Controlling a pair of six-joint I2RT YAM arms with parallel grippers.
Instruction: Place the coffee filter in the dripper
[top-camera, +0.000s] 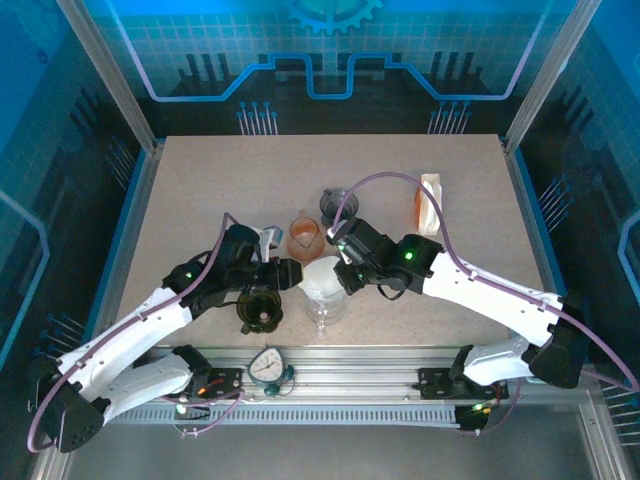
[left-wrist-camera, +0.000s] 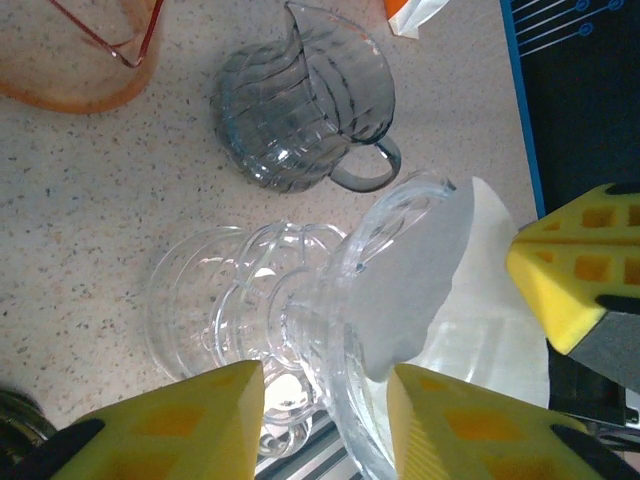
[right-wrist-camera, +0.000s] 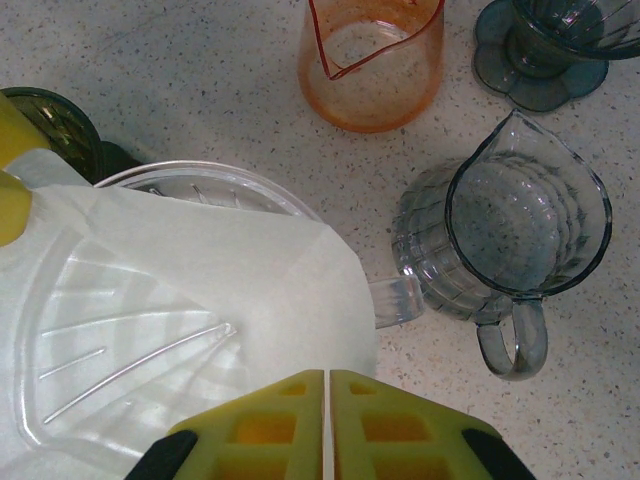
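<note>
White paper coffee filter (right-wrist-camera: 200, 270): flimsy, creasable, right gripper (right-wrist-camera: 327, 375) pinching its rim. Left gripper (left-wrist-camera: 322, 370) straddles clear plastic dripper (left-wrist-camera: 240, 290), hold unclear.

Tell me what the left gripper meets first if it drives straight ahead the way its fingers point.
Most likely the clear dripper, whose neck sits between the open fingers of the left gripper; depth is unclear.

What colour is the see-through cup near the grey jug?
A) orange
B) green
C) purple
A: the cup standing on the table near the grey jug is clear orange.
</note>
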